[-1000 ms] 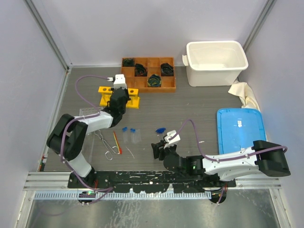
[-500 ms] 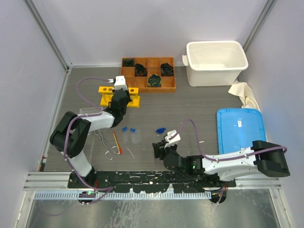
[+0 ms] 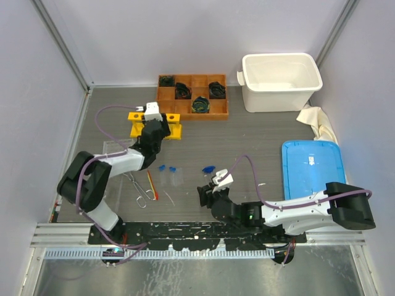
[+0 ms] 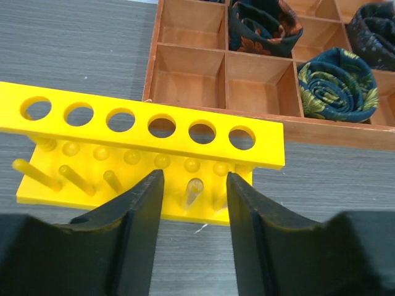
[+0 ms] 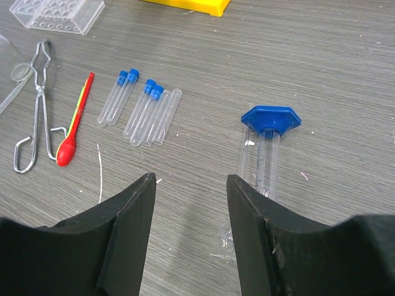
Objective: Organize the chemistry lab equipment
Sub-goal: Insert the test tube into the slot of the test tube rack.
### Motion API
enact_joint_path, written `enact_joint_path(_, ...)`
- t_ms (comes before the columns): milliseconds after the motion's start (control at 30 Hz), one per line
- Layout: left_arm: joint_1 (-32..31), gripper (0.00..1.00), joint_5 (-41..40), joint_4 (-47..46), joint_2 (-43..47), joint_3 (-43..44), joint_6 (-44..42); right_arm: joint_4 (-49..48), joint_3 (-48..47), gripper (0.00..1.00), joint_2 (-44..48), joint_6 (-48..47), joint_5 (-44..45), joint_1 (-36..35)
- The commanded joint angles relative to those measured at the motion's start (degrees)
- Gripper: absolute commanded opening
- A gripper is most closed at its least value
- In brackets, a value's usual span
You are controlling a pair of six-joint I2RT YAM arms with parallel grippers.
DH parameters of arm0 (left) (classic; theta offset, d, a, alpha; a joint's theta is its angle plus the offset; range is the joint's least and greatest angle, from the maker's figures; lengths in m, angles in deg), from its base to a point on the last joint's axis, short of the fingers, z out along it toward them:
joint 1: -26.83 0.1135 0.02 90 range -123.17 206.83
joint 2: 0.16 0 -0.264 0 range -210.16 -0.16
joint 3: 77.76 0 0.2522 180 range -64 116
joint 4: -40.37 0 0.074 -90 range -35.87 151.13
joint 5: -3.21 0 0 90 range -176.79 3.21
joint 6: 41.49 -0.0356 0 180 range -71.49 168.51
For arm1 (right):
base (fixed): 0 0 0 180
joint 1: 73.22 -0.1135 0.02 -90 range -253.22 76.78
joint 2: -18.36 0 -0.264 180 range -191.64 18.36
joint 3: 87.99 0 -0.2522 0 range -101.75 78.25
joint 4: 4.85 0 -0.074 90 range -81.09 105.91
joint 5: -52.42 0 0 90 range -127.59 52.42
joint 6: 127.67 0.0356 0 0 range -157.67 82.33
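The yellow tube rack (image 4: 145, 126) stands just beyond my left gripper (image 4: 193, 179), which is open. A clear test tube (image 4: 192, 192) stands upside down on the rack's fifth peg from the left, between the jaws and touching neither. From above, the left gripper (image 3: 154, 131) hovers at the rack (image 3: 137, 117). Several blue-capped test tubes (image 5: 142, 106) lie side by side on the table, with the metal tongs (image 5: 38, 102) and the red-orange stick (image 5: 75, 123) to their left. My right gripper (image 5: 190, 180) is open and empty, low over the table (image 5: 345, 74).
A clear cylinder with a blue hexagonal foot (image 5: 269, 118) lies by the right gripper's right finger. A clear plastic rack (image 5: 57, 12) sits at the left. At the back are a wooden compartment tray (image 3: 217, 114) and a white tub (image 3: 281, 80). A blue lid (image 3: 311, 166) and a cloth (image 3: 316, 122) lie at the right.
My left gripper's jaws have opened off the tube now standing in the yellow rack, and the left arm has shifted slightly. The right arm has not moved.
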Motion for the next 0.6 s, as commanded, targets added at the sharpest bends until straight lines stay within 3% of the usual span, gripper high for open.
enact_joint_path(0,0.3,0.50,0.6,2.2,8.8,-1.7,4.8,-1.9,-2.4,0.56,-0.4,1.0,0.1,0.1)
enact_joint_path(267,0.1,0.51,9.6,28.8,23.7,-1.5,17.3,8.5,-11.4,0.58,-5.0,1.3,-2.4,2.9)
enact_joint_path(467,-1.2,0.50,18.8,38.1,32.6,-7.3,24.5,17.8,-19.4,0.56,-14.6,3.8,-23.9,19.5)
enact_joint_path(567,-1.9,0.50,22.2,42.9,35.7,-9.0,25.5,21.4,-25.6,0.55,-21.0,1.4,-29.9,22.0)
